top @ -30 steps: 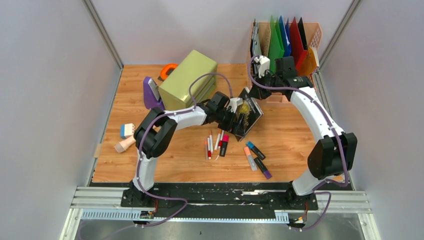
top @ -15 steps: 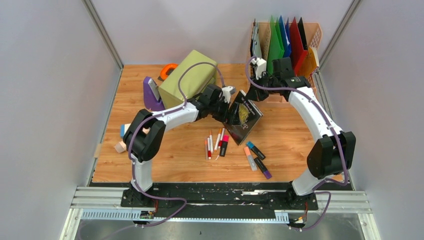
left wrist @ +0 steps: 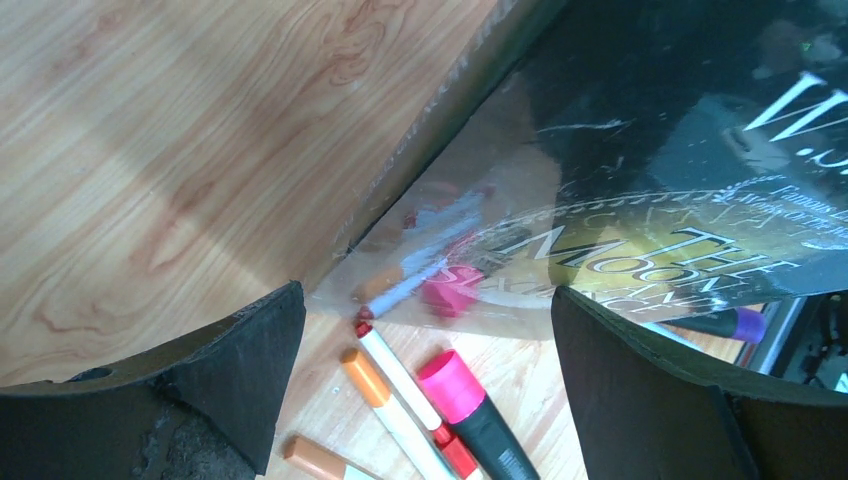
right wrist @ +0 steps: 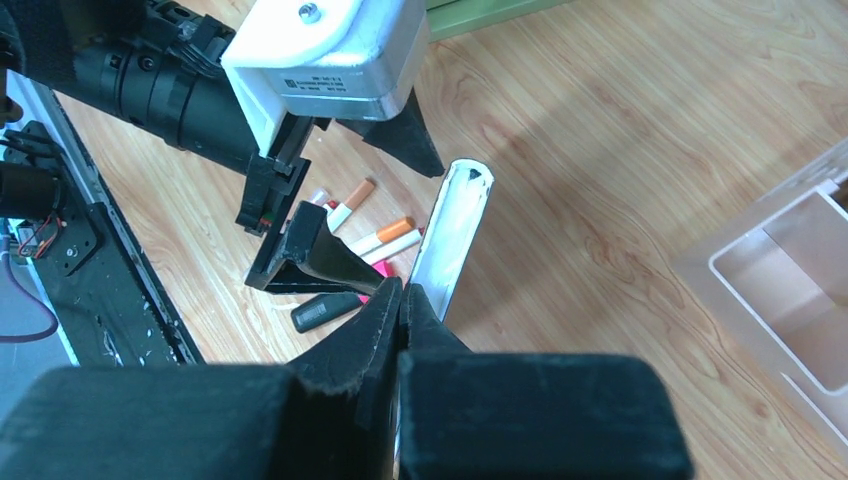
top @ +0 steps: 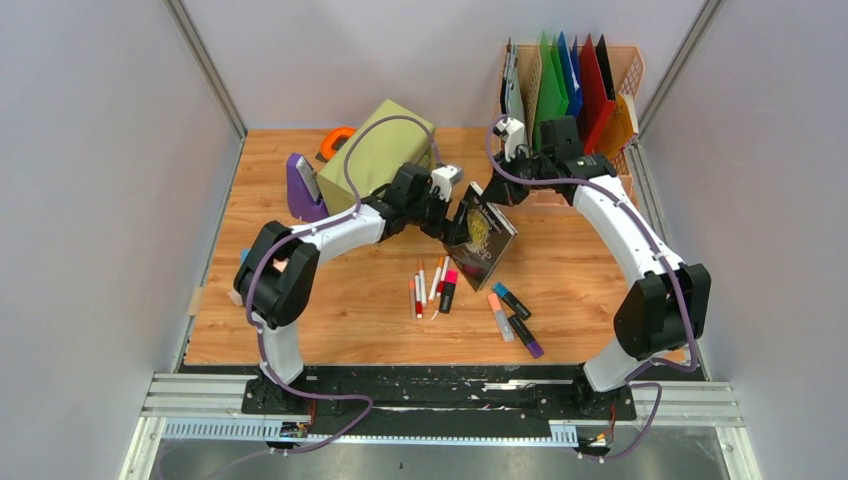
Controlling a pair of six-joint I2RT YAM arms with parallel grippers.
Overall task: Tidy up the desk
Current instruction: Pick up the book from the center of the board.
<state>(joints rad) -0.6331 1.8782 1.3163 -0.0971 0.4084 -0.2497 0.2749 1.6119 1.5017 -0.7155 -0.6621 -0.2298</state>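
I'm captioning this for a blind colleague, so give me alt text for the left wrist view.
A glossy black book lettered "The Moon" tilts over the wooden desk, between the wide-open fingers of the left gripper. By its lower edge lie a pink highlighter and orange-capped pens.

desk (top: 590, 270): wood-grain top, frame centre; metal rail (top: 440, 400) along lower edge. green chest (top: 375, 155), purple object (top: 298, 185) and orange ring (top: 336, 141) upper left. file rack (top: 631, 68) upper right. pens (top: 428, 285) and markers (top: 515, 318) loose at centre.
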